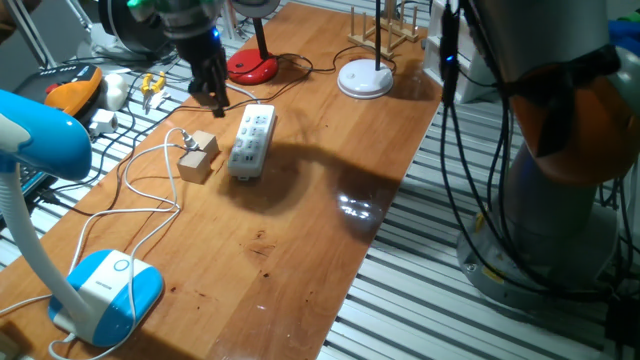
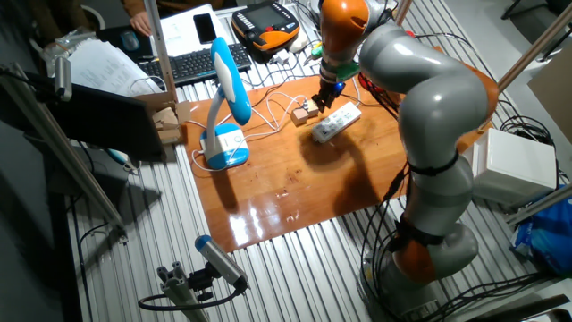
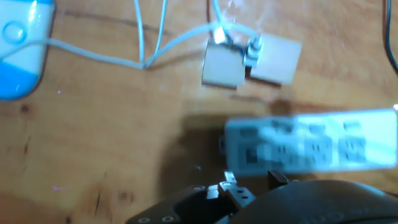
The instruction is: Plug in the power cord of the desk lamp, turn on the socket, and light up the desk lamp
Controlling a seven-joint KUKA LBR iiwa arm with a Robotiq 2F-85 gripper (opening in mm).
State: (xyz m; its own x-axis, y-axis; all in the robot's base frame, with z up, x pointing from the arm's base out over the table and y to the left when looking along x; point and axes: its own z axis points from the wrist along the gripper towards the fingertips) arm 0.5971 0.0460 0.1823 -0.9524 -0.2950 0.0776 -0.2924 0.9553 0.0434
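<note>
The desk lamp has a light-blue and white base (image 1: 110,290) at the near left and a blue head (image 1: 45,135). It also shows in the other fixed view (image 2: 225,148). Its thin white power cord (image 1: 140,205) runs to a small white plug (image 1: 185,140) resting on a tan wooden block (image 1: 198,158). The white socket strip (image 1: 252,140) lies right of the block, with no plug in it. My gripper (image 1: 212,98) hovers above the table behind the block and the strip, empty, jaws slightly apart. In the hand view, the plug (image 3: 252,50) sits on the block and the strip (image 3: 311,149) is blurred.
A red round-based lamp (image 1: 252,68) with a black cable stands behind the strip. A white disc-based lamp (image 1: 365,78) and a wooden rack (image 1: 385,30) stand at the far right. Tools and an orange pendant (image 1: 70,92) lie off the table's left edge.
</note>
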